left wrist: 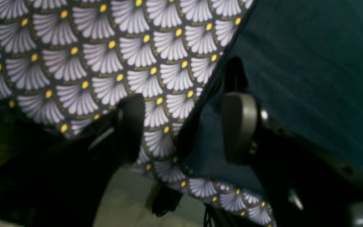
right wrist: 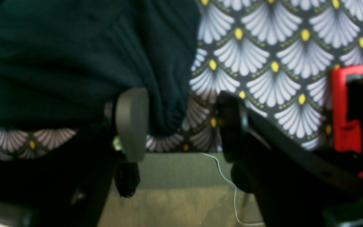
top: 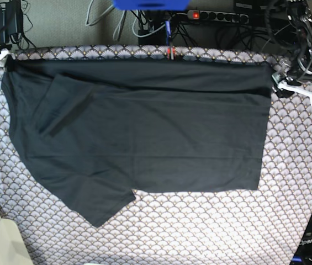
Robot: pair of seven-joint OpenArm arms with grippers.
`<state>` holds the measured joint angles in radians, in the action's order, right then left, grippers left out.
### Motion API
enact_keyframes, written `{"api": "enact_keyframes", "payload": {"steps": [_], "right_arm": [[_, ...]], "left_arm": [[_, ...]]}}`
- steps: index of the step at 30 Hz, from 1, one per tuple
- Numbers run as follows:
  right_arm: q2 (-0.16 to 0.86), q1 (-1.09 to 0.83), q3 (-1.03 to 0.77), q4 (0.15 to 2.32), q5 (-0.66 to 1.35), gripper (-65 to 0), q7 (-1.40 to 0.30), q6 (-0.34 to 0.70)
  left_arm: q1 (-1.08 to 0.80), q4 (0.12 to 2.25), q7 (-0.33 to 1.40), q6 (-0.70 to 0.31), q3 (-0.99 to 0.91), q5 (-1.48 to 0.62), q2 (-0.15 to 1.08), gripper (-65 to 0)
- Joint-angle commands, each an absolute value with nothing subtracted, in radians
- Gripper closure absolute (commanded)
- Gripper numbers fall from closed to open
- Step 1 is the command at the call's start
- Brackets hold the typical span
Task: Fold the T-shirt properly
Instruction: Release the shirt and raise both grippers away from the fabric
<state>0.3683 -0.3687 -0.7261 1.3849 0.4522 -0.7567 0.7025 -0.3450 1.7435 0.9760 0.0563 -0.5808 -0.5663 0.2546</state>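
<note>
**Dark shirt spread flat, both pincers parted at its far corners**

Both wrist views are soft and blurred, so seams and weave are hard to read. In the base view the two grippers are small shapes half lost among cables at the far corners of the table, and their jaws cannot be judged there. A blue object at the top edge of that view is cut off.

The plain black short-sleeved cloth T-shirt (top: 144, 132) lies spread across the middle of the patterned fan-scale tablecloth (top: 200, 221), its upper strip folded over along the far edge. One sleeve points toward the near side and the other lies folded in on the body. The cloth looks matte and soft, with shallow creases.

The left gripper (left wrist: 181, 126) stands with its jaws apart, astride the shirt's edge: one finger sits over the dark cloth, the other over the tablecloth. The right gripper (right wrist: 181, 124) also has its jaws apart, a rounded bunch of the shirt's corner hanging between them. A red plastic clip (right wrist: 350, 107) shows at the side of the right wrist view.
</note>
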Motion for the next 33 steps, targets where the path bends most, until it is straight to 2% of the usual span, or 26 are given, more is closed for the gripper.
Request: {"api": "enact_keyframes", "payload": {"steps": [1,8,19,27,33], "right_arm": [[0.381,-0.369,-0.737,1.399,0.466,-36.5,-0.751,0.698],[0.325,-0.352,-0.803,1.4,0.467,-36.5,-0.745,0.698],[0.331,-0.341,-0.809,1.4,0.467,-36.3,-0.753,0.698],[0.332,-0.318,-0.923,1.4,0.466,-36.5,-0.745,0.698],[0.36,-0.275,-0.931,1.409,0.467,-36.5,-0.753,0.698]], "left_arm": [[-0.343,1.759,0.957,0.056,-0.588,-0.57,0.269,-37.9],[-0.367,1.764,0.909,0.056,-0.588,-0.57,0.269,-37.9],[-0.375,1.787,0.909,0.056,-0.588,-0.57,0.269,-37.9],[-0.371,1.893,0.912,0.056,-0.588,-0.57,0.268,-37.6],[-0.364,1.894,0.911,0.056,-0.588,-0.572,0.268,-37.6]]}}
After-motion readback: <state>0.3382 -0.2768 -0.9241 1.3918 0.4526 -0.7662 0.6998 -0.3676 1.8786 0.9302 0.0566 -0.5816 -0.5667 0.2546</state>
